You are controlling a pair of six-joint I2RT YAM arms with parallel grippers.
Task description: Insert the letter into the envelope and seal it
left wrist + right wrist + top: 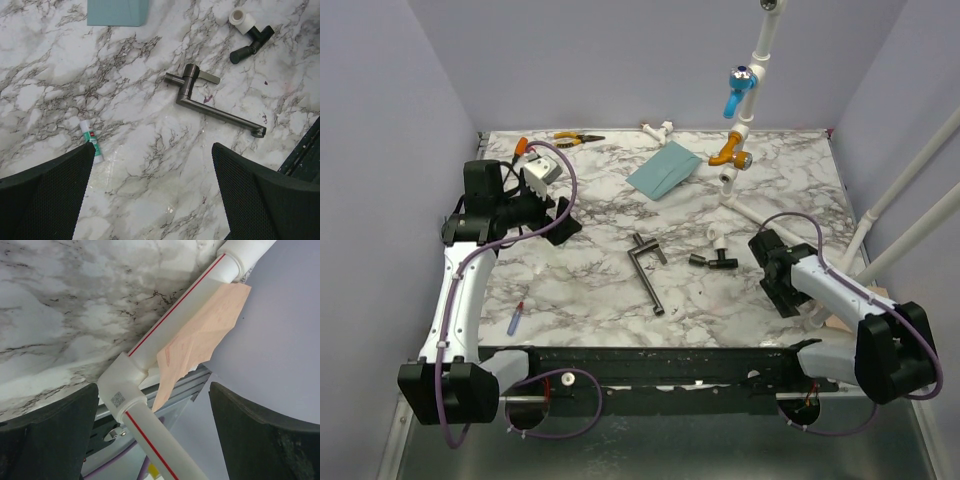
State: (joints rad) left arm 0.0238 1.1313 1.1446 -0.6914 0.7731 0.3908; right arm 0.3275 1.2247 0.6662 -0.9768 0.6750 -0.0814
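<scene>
The teal envelope [665,168] lies flat at the back middle of the marble table; its near edge shows at the top of the left wrist view [117,12]. The tan letter [200,337] hangs over the table's right edge across a white pipe [175,315]. From above, only a sliver of it [837,322] shows beside the right arm. My right gripper [154,387] is open above that pipe's fitting and the letter's lower corner, holding nothing. My left gripper [152,165] is open over bare marble on the left side [560,222], far from both papers.
A dark metal faucet [650,265] and a black tee fitting [713,260] lie mid-table. A glue stick [91,141] rests by the left finger. Pliers [578,138] lie at the back. A white pipe stand with blue and orange valves [738,120] rises at the back right.
</scene>
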